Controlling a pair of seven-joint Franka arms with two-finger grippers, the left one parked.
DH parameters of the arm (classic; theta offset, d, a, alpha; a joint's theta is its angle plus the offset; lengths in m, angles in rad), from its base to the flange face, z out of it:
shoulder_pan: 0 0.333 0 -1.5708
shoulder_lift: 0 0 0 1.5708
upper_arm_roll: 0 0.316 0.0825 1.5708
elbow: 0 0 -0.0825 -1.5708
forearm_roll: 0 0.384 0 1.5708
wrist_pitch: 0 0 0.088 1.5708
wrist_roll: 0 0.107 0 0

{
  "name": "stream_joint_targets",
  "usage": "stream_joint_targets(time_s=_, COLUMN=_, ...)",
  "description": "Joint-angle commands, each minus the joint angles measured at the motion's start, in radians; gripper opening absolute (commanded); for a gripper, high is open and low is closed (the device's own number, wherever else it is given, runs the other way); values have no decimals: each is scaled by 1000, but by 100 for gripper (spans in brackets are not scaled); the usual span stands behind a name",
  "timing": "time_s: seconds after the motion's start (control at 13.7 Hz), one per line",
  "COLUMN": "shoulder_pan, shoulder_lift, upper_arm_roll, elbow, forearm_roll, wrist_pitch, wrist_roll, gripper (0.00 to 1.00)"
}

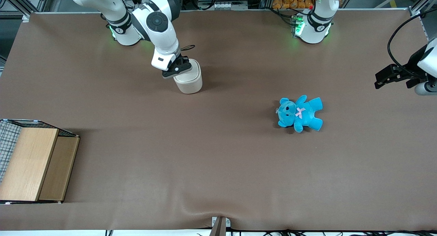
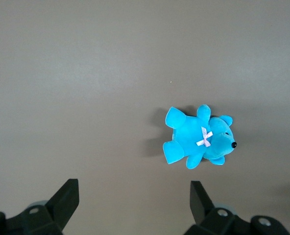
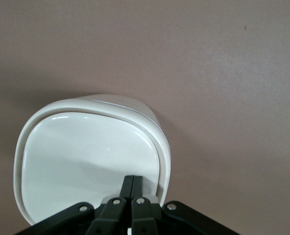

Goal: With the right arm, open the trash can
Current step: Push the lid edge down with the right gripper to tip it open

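The trash can (image 1: 188,80) is a small cream-white rounded-square bin standing upright on the brown table, its flip lid (image 3: 86,161) down flat. My right gripper (image 1: 180,66) is on top of it, at the lid's edge nearest the arm's base. In the right wrist view the gripper (image 3: 132,183) has its two black fingers pressed together, tips resting on the glossy lid near its rim. Nothing is held between them.
A blue teddy (image 1: 300,113) lies on the table toward the parked arm's end, nearer the front camera than the bin; it also shows in the left wrist view (image 2: 199,139). A wooden box with wire mesh (image 1: 32,162) stands at the working arm's end, near the front edge.
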Motion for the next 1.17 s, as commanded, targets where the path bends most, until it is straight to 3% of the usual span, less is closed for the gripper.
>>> stream_joint_targets(time_s=0.0, shoulder_pan=23, shoulder_lift=6, upper_arm_roll=-8, elbow=2, forearm_roll=4, wrist_pitch=-12, wrist_roll=25, gripper=0)
stream_joint_targets(time_s=0.87, shoulder_pan=12, shoulder_lift=10, upper_arm_roll=-13, elbow=292, forearm_roll=7, wrist_pitch=-349, wrist_roll=58, gripper=0)
stream_joint_targets(time_s=1.09, shoulder_pan=26, shoulder_lift=22, upper_arm_roll=-13, elbow=346, forearm_roll=61, wrist_pitch=-385, wrist_roll=94, gripper=0)
